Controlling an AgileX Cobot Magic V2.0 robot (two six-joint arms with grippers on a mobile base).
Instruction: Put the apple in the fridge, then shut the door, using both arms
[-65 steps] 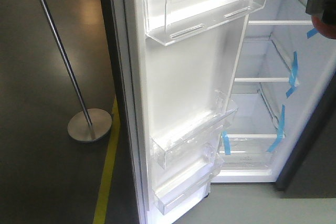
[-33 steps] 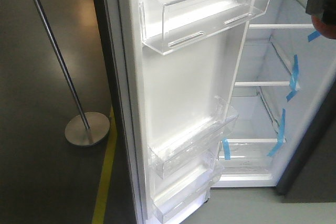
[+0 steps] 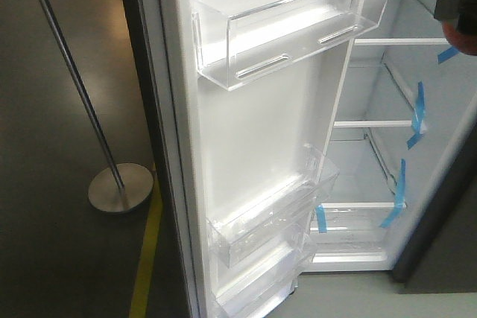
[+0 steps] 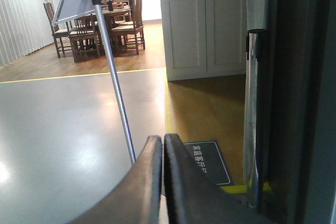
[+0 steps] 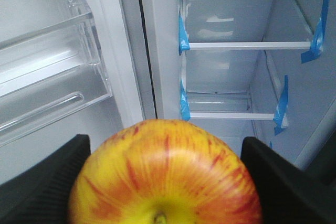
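The apple (image 5: 165, 177), yellow with red streaks, fills the bottom of the right wrist view, stem dimple toward the camera. My right gripper (image 5: 165, 192) is shut on it, a black finger (image 5: 44, 182) on each side. In the front view that gripper (image 3: 456, 13) and the apple (image 3: 462, 41) sit at the top right edge, in front of the open fridge (image 3: 373, 121) with its white shelves and blue tape. The door (image 3: 261, 132) stands open, white face and clear bins toward me. My left gripper (image 4: 160, 140) is shut and empty, beside the door's dark edge (image 4: 296, 98).
A shiny steel pole (image 3: 71, 80) with a round base (image 3: 119, 189) stands left of the door, by a yellow floor line (image 3: 147, 258). The left wrist view shows that pole (image 4: 115, 98), a dark floor mat (image 4: 207, 161), white cabinets and distant chairs.
In the front view the door, its bins and the pole have slid left and slightly down in the frame. The right gripper with the apple keeps its place at the top right.
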